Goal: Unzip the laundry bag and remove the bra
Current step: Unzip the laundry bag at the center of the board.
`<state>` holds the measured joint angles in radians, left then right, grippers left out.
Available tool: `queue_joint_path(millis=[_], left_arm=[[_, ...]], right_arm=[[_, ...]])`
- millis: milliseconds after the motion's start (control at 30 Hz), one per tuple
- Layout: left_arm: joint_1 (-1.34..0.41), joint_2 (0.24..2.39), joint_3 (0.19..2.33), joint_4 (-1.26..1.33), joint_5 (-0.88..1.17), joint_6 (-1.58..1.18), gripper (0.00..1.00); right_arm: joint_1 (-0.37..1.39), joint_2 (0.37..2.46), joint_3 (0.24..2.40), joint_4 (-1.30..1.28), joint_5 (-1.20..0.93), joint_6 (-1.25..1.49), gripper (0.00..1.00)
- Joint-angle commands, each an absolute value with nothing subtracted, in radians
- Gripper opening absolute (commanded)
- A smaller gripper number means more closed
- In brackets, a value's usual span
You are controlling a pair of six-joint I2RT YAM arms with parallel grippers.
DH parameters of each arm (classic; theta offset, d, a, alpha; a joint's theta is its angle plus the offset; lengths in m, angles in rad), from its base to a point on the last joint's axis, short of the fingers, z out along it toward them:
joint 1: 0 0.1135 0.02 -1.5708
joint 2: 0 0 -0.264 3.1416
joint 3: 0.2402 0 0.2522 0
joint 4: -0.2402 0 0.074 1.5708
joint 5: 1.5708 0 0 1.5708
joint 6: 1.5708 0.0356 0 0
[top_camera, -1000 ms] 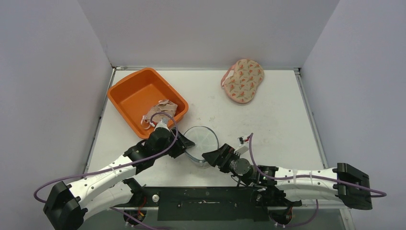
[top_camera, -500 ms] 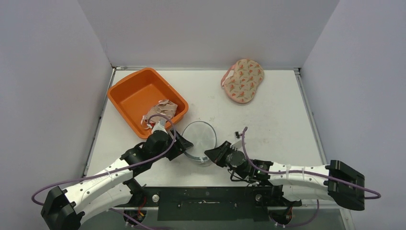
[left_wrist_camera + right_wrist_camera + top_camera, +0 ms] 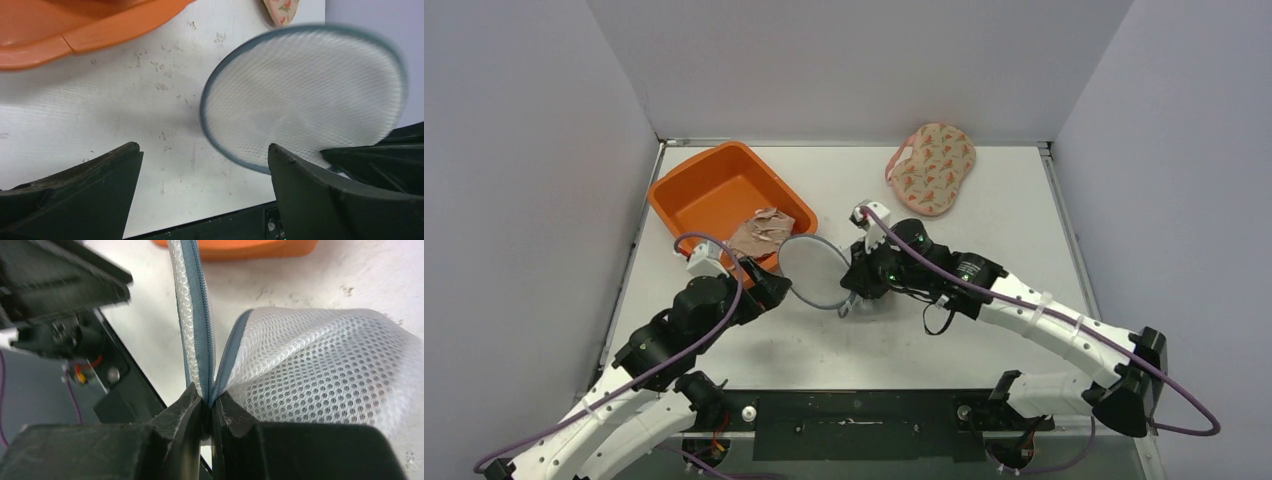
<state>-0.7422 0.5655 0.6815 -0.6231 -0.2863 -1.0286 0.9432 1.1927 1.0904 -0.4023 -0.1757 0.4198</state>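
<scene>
Both arms have shifted over the last second: the right arm (image 3: 1024,300) has carried the laundry bag (image 3: 812,270) up from the near edge toward the middle of the surface (image 3: 984,240), and the left arm (image 3: 654,345) has let go and risen, drifting a little left.

At ten o'clock sits the orange tub (image 3: 709,195). Against its near wall lies a beige garment with pale straps (image 3: 762,230), which I take to be the bra. A floral padded piece (image 3: 932,168) lies at one o'clock, well apart.

The bag hangs lifted, just beside the tub's near corner. My left wrist view shows flat mesh (image 3: 305,95) I can see through, with nothing obvious inside. On the right wrist view the grey zip tapes (image 3: 197,315) part right above the tips, so it is unzipped.

My right pincer (image 3: 206,407) is clamped on the bag's zip edge. My left pincer (image 3: 202,147) stands wide, holding nothing.

I judge the removal done and this the closing step. Next I would lower the bag onto bare surface and release, keeping clear of the tub.
</scene>
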Motion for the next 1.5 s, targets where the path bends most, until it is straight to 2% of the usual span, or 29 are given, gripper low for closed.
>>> queue_joint_path(millis=[0, 200, 300, 500, 667, 733, 800, 933, 1133, 1267, 1400, 1467], left_arm=[[-0.735, 0.497, 0.696, -0.652, -0.363, -0.957, 0.96], [-0.733, 0.368, 0.585, -0.58, -0.352, -0.978, 0.97], [-0.733, 0.324, 0.558, -0.572, -0.348, -0.985, 0.97], [-0.732, 0.364, 0.516, -0.526, -0.285, -0.986, 0.98], [-0.73, 0.459, 0.467, -0.435, -0.224, -0.98, 0.98], [-0.73, 0.49, 0.467, -0.406, -0.212, -0.968, 0.97], [-0.729, 0.514, 0.473, -0.381, -0.2, -0.954, 0.97], [-0.727, 0.544, 0.488, -0.362, -0.185, -0.932, 0.98], [-0.721, 0.548, 0.482, -0.355, -0.17, -0.921, 0.98], [-0.71, 0.556, 0.465, -0.321, -0.151, -0.913, 0.95], [-0.703, 0.576, 0.447, -0.234, -0.086, -0.902, 0.85], [-0.702, 0.597, 0.442, -0.219, -0.064, -0.895, 0.75]], right_arm=[[0.938, 1.284, 1.147, -0.52, -0.379, 0.206, 0.05], [0.893, 1.331, 1.058, -0.401, -0.524, 0.201, 0.05], [0.84, 1.321, 1.011, -0.391, -0.532, 0.198, 0.05], [0.704, 1.273, 0.892, -0.411, -0.532, 0.201, 0.07], [0.678, 1.258, 0.85, -0.426, -0.489, 0.202, 0.33], [0.68, 1.241, 0.848, -0.432, -0.466, 0.209, 0.49], [0.681, 1.216, 0.847, -0.442, -0.437, 0.224, 0.61], [0.683, 1.126, 0.853, -0.483, -0.363, 0.277, 0.74], [0.729, 0.954, 0.916, -0.534, -0.211, 0.402, 0.77], [0.864, 0.939, 0.926, -0.455, -0.107, 0.503, 0.75], [1.042, 1.008, 0.916, -0.375, 0.029, 0.549, 0.71], [1.11, 1.059, 0.912, -0.34, 0.116, 0.562, 0.69]])
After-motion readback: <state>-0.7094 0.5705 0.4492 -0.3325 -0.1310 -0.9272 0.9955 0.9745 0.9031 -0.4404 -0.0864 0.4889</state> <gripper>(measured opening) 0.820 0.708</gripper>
